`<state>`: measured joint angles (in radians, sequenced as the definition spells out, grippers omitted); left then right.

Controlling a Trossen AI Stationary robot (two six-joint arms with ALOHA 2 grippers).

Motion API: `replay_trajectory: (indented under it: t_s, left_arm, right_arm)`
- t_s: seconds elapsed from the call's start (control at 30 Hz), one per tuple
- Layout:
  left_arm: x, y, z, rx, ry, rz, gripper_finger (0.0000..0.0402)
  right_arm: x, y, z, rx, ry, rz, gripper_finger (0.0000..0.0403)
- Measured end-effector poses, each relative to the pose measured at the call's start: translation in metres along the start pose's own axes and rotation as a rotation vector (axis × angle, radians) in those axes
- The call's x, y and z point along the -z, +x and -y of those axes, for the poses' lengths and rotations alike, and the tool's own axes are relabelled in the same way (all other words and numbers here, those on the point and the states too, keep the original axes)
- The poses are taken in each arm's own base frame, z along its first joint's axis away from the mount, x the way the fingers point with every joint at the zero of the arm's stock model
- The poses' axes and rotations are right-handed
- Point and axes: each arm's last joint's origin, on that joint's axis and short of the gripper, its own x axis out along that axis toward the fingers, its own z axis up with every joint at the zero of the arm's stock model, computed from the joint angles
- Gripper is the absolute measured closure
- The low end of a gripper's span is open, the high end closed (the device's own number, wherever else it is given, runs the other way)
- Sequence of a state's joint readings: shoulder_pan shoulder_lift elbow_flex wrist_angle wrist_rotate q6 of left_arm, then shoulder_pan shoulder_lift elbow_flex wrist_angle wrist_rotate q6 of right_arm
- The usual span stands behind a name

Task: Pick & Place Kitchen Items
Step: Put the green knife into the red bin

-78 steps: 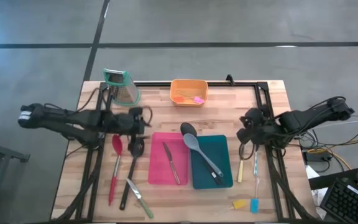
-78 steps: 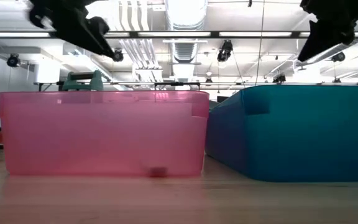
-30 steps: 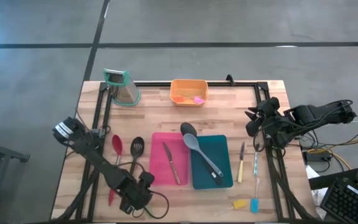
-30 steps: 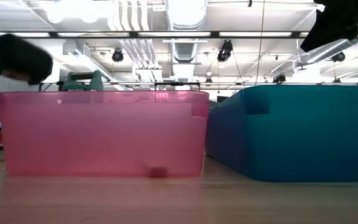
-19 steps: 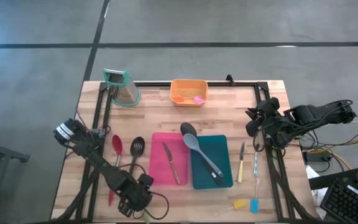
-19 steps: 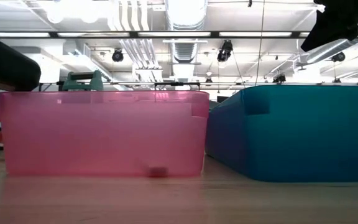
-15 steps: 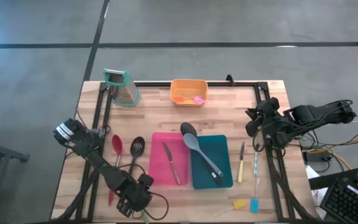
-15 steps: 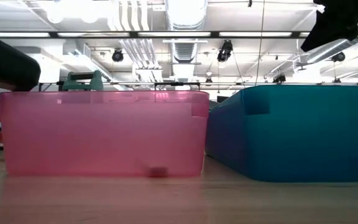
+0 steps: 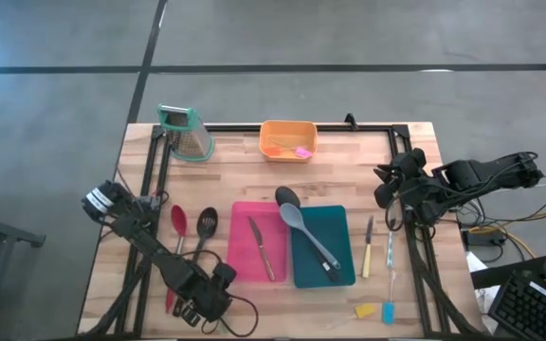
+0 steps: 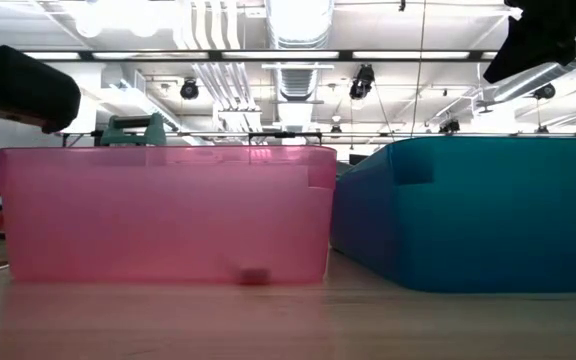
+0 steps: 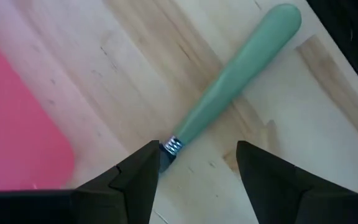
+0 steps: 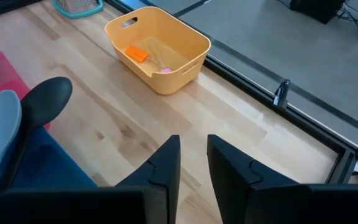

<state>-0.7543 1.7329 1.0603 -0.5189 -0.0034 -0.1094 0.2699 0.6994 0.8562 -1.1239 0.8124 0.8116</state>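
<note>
While the left hand (image 9: 200, 308) hangs low at the seven o'clock edge of the pale wooden desk (image 9: 245, 170), its fingers (image 11: 143, 177) stand spread on either side of a slim knife's mint-green handle (image 11: 229, 84), not touching it. That knife lies flat just beside the pink plastic bin (image 9: 259, 244), which holds another knife. Grey-lilac and black spoons (image 9: 297, 216) rest across the teal bin (image 9: 335, 223). The right hand (image 9: 391, 185) hovers at three o'clock, fingers (image 12: 166, 165) nearly together with a narrow gap, gripping nothing. At twelve o'clock stands an orange tub (image 12: 160, 46).
</note>
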Motion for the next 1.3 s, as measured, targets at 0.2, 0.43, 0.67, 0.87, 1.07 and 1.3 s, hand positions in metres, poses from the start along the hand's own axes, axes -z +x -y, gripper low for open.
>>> replay_trajectory:
  t_s: [0.2, 0.43, 0.67, 0.87, 1.07, 1.3]
  left_arm:
    - [0.000, 0.001, -0.003, -0.009, 0.035, 0.002, 0.0184]
    - [0.000, 0.012, -0.006, 0.013, 0.066, -0.022, 0.0200]
    - [-0.003, 0.022, -0.011, 0.056, 0.077, -0.008, 0.0225]
    - [-0.003, 0.023, -0.015, 0.055, 0.066, -0.017, 0.0261]
    - [0.000, 0.024, -0.016, 0.052, 0.062, -0.041, 0.0329]
    - [0.000, 0.024, -0.017, 0.048, 0.059, -0.047, 0.0364]
  right_arm:
    - [0.000, 0.000, 0.000, 0.000, 0.000, 0.001, 0.0310]
    - [0.000, 0.000, 0.000, -0.001, 0.002, 0.001, 0.0302]
    - [0.000, 0.000, 0.000, -0.001, 0.003, 0.002, 0.0310]
    - [0.000, 0.000, 0.000, -0.001, 0.003, 0.002, 0.0335]
    - [0.000, 0.000, 0.000, -0.001, 0.003, 0.003, 0.0355]
    - [0.000, 0.000, 0.000, -0.001, 0.003, 0.003, 0.0355]
